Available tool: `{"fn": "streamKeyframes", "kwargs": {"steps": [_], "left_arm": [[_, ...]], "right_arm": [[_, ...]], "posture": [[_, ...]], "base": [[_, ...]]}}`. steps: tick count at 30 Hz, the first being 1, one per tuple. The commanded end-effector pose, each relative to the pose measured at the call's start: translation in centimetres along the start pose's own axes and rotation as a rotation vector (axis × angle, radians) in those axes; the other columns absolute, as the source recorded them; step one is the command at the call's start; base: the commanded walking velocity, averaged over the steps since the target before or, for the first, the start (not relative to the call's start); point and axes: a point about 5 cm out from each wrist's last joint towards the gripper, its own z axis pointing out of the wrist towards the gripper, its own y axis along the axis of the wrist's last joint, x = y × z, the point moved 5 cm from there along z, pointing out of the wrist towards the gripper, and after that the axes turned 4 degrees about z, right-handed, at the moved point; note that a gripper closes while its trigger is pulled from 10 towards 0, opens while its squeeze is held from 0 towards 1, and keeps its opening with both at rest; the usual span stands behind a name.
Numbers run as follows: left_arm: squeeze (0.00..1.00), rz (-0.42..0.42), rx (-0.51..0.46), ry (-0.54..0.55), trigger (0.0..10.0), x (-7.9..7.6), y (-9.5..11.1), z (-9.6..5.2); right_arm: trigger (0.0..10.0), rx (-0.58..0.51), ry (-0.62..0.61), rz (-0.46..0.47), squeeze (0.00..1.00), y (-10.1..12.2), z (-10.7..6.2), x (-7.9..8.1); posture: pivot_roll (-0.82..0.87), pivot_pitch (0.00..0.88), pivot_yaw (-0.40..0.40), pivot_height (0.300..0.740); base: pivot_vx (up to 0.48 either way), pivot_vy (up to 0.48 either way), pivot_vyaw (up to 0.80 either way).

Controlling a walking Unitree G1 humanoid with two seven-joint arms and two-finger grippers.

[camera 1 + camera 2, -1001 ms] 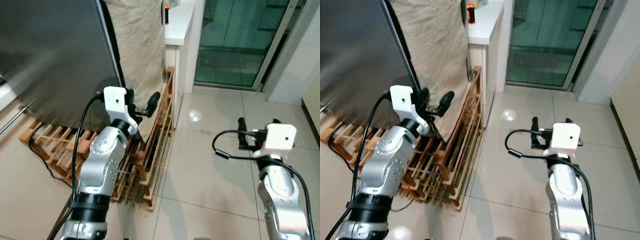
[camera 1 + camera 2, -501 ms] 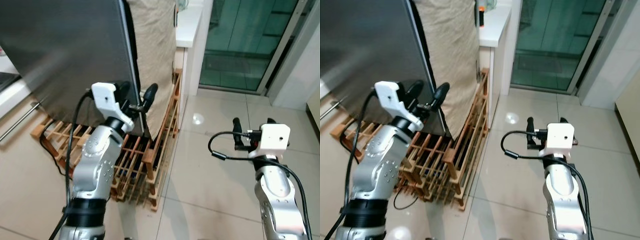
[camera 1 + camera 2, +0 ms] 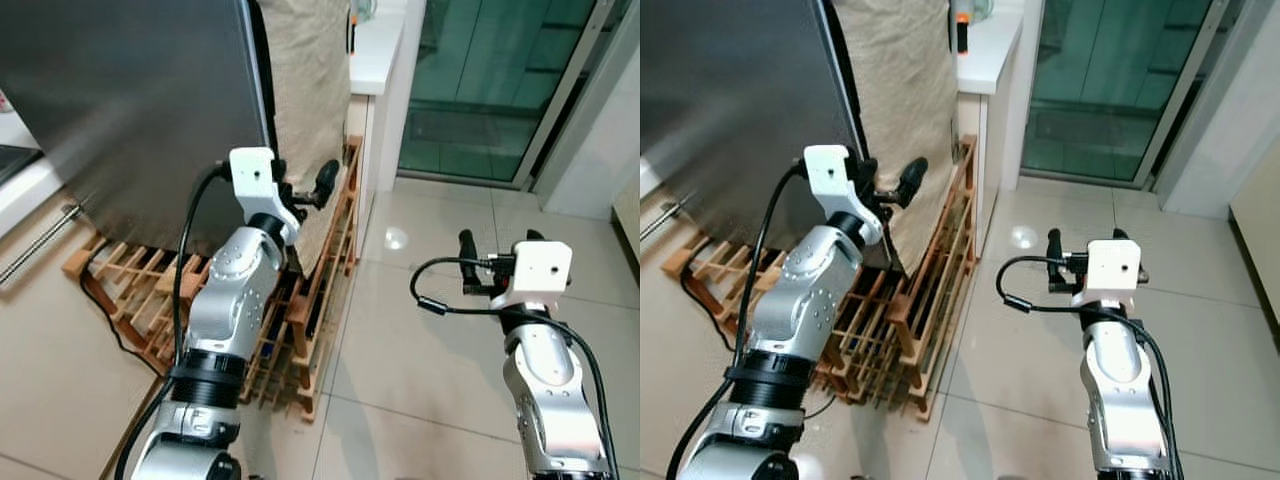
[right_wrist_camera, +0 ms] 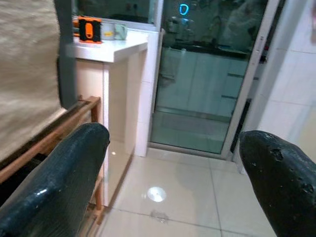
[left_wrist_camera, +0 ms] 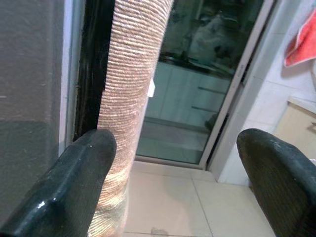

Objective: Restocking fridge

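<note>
Right wrist view, orange item [image 4: 86, 29], label unreadable

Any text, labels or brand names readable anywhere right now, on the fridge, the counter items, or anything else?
None can be read.
Orange item on the white counter: any marking is too small and blurred.
Small white tag on the burlap cloth: nothing legible.
Fridge door: bare steel, no lettering.
</note>
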Motion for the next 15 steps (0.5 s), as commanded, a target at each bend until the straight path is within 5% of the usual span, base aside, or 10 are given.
{"fn": "streamKeyframes", "kwargs": {"steps": [1,15], "left_arm": [[0.00,0.014,-0.037,0.055,10.0,1.45,1.33,-0.19],[0.00,0.001,-0.050,0.115,10.0,2.21,1.46,-0.18]], "right_arm": [[10.0,-0.010,-0.007,-0.005,0.75,0.20,-0.12,-0.25],[10.0,0.003,-0.001,-0.006,0.75,-0.20,-0.03,-0.12]], "posture": [[-0.24,0.000,0.074,0.740],[-0.23,0.000,0.071,0.740]], "base": [[0.000,0.000,0.00],[0.000,0.000,0.00]]}}
